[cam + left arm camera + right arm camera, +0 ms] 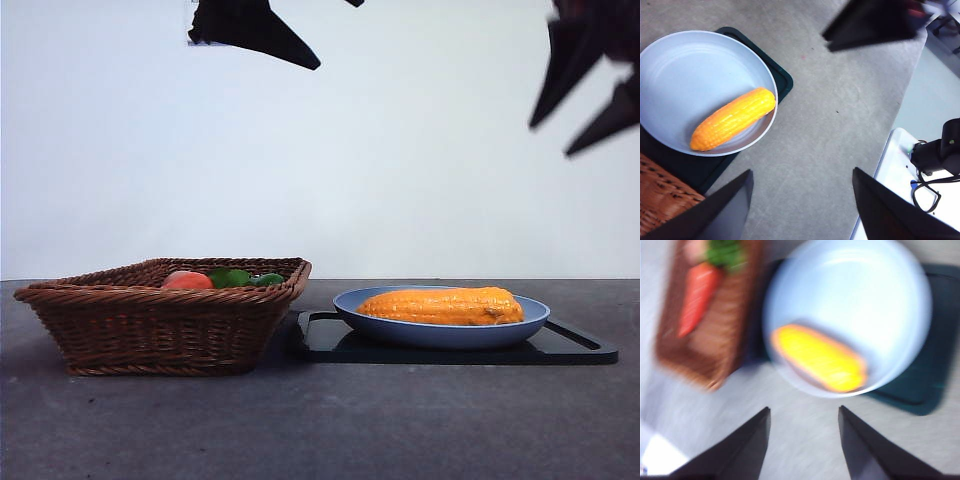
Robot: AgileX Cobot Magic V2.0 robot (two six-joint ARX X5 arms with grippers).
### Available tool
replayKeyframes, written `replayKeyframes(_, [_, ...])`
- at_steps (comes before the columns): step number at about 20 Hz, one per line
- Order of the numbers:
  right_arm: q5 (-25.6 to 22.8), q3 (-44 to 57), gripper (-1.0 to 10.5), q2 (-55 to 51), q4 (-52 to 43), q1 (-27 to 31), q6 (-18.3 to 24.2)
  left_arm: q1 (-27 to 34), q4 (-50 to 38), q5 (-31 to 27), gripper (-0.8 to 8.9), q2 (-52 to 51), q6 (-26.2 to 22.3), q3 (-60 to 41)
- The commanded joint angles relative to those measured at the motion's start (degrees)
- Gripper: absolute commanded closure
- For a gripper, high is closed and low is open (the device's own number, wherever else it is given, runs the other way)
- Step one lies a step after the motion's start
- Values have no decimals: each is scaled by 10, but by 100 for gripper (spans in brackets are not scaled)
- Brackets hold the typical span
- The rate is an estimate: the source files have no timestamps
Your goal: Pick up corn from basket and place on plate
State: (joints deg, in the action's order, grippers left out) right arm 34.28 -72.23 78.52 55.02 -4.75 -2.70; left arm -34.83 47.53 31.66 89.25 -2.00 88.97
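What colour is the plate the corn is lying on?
Light blue. The plate under the corn shows best in the left wrist view.

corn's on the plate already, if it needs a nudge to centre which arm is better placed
Probably right: the right gripper is open above the corn on the plate.

The robot's parts are mostly black. The left gripper (800, 210) has two flat, wide jaws with slanted edges that come up from the bottom of its wrist picture. The right gripper (802, 445) has the same two black pointed jaws, plain and smooth. In the front view, dark pointed shapes show at the top middle and upper right corner.
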Motion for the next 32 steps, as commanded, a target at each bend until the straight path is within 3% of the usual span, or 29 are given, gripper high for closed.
replayKeyframes(1, [-19,-9,722,-29,15,-31,19,5,2,0,490,2,-4,15])
replayKeyframes(4, [-89,11,738,-73,29,-91,19,17,22,0,508,2,-17,15])
replayKeyframes(7, [-115,56,758,-96,9,-143,13,27,33,0,557,2,-22,15])
replayKeyframes(12, [-118,147,947,-101,-74,-191,0,37,71,0,811,2,-50,15])
replayKeyframes(19, [-119,179,945,-101,-118,-206,-25,37,63,0,806,2,-50,15])
replayKeyframes(29, [-119,179,945,-101,-130,-202,-24,37,63,0,806,2,-50,15])
replayKeyframes(31, [-119,179,945,-101,-130,-202,-24,43,44,-7,806,2,-92,15])
replayKeyframes(32, [-119,178,945,-101,-130,-202,-24,48,35,-6,806,0,-89,15])
